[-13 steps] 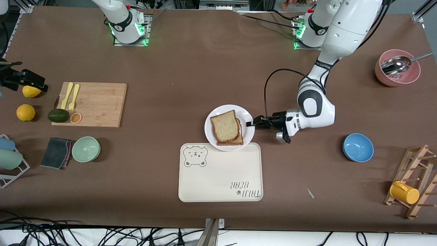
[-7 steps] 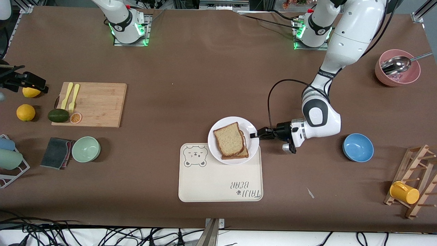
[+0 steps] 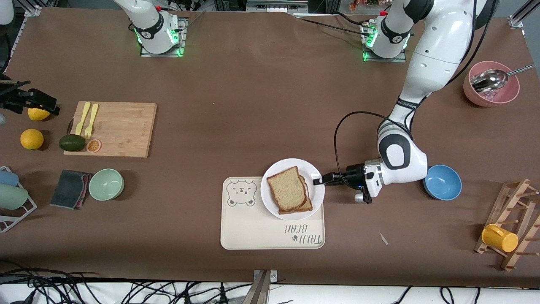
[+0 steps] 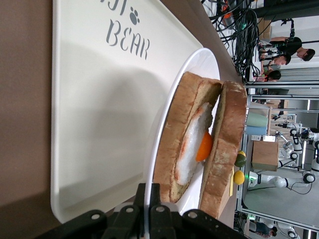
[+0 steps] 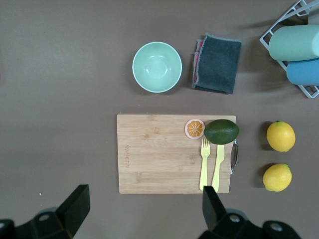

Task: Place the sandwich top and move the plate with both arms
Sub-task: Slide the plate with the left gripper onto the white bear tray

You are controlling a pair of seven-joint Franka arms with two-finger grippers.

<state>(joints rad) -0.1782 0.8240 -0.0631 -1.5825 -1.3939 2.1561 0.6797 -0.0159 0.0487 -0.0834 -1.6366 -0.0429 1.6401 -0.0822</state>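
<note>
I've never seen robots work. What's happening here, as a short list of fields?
Sandwich: top slice sits on an egg-topped slice, on the plate.
Plate: white, round, overlapping the tray's corner nearest the left arm.
Tray: cream, with a bear drawing.
Left tool: shut on the plate's rim.
Right tool: open, high over the cutting board; this arm waits.
Nearby: blue bowl beside the left arm.
Task stage: bread placed; only one arm holds the plate.
</note>
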